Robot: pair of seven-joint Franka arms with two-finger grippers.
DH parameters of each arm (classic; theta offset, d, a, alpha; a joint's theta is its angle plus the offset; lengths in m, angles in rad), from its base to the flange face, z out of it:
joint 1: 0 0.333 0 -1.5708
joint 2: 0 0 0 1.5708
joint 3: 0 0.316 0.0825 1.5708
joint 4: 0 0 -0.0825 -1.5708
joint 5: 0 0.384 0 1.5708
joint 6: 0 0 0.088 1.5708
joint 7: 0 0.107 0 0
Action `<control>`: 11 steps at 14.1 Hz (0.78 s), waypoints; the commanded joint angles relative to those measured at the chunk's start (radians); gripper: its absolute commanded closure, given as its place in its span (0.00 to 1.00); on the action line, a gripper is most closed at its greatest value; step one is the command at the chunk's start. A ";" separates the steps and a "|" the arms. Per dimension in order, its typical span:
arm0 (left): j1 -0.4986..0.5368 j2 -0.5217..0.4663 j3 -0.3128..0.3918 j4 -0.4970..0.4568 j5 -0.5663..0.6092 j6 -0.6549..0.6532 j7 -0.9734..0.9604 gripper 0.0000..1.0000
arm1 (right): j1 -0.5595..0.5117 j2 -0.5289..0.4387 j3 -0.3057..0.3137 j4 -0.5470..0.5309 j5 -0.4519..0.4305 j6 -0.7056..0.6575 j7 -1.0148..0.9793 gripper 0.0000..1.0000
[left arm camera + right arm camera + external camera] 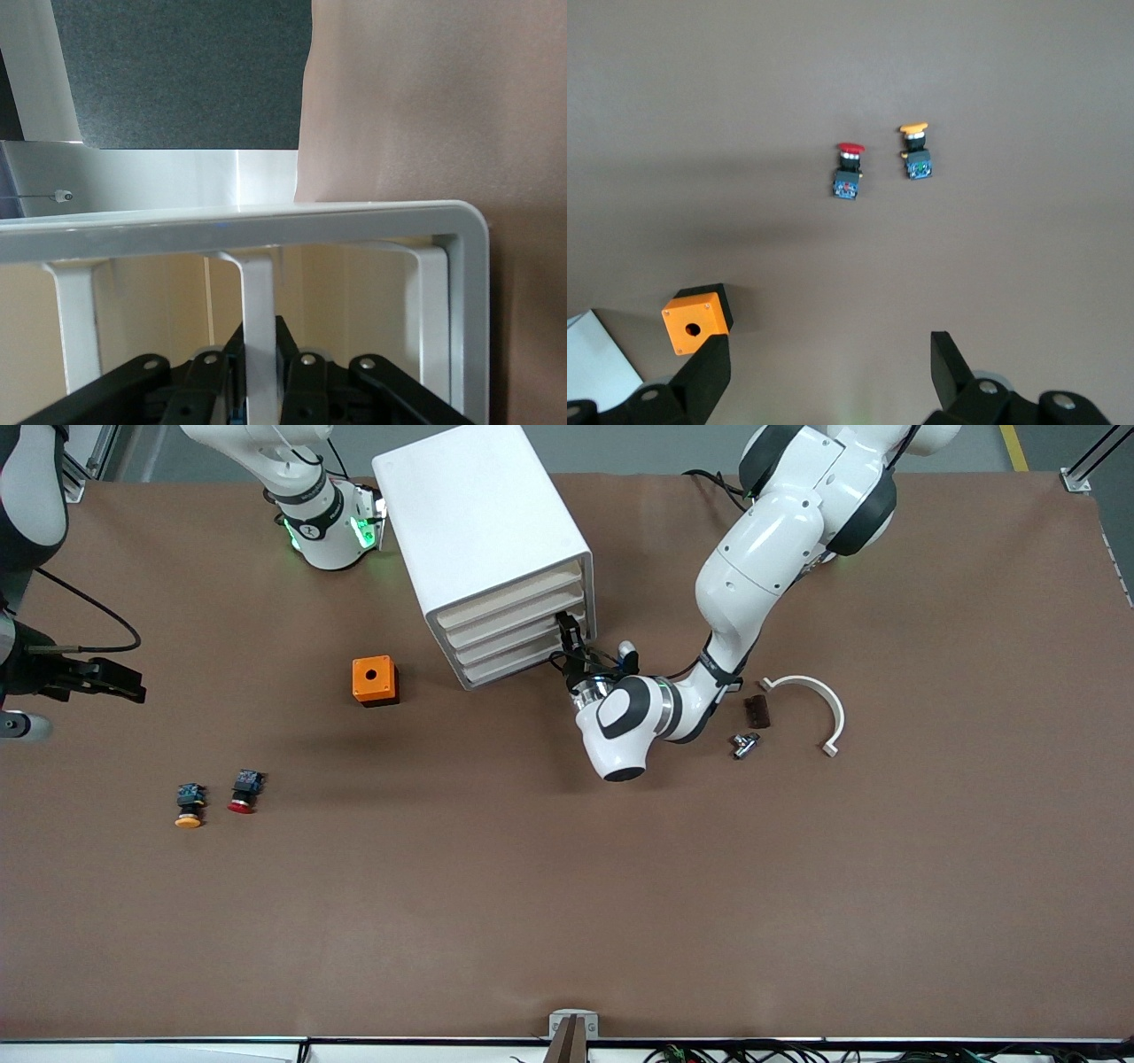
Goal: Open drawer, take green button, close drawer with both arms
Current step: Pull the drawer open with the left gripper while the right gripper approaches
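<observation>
The cabinet is white with cream drawer fronts. Beside it on the brown tabletop sits an orange box; nearer the camera lie red-capped and yellow-orange-capped buttons.

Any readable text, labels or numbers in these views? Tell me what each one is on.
No text can be read in any view.
Right arm: a small round mark on its black band, too small to read.
Cabinet, orange box, red button, orange button: no lettering shows.
</observation>
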 commanded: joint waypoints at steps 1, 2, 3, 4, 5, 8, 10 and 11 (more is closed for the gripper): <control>0.003 0.001 0.008 0.009 -0.008 -0.016 -0.001 0.94 | -0.007 0.085 0.009 0.055 -0.001 -0.022 -0.010 0.00; 0.006 0.005 0.010 0.011 -0.008 -0.015 -0.001 0.94 | -0.001 0.084 0.009 0.055 0.001 -0.025 0.002 0.00; 0.017 0.007 0.010 0.012 -0.011 -0.013 -0.001 0.94 | 0.004 0.082 0.012 0.055 0.013 -0.036 0.037 0.00; 0.026 0.008 0.010 0.012 -0.013 -0.012 -0.002 0.94 | 0.010 0.079 0.014 0.055 0.051 -0.051 0.111 0.00; 0.041 0.011 0.010 0.015 -0.014 -0.009 -0.004 0.93 | 0.024 0.076 0.014 0.055 0.076 -0.065 0.187 0.00; 0.084 0.013 0.010 0.020 -0.017 0.039 -0.001 0.92 | 0.107 0.061 0.014 0.052 0.105 -0.076 0.423 0.00; 0.127 0.013 0.010 0.029 -0.019 0.077 -0.001 0.91 | 0.211 0.060 0.014 0.052 0.110 -0.068 0.655 0.00; 0.148 0.013 0.010 0.032 -0.025 0.094 -0.001 0.90 | 0.281 0.064 0.014 0.053 0.111 -0.056 0.773 0.00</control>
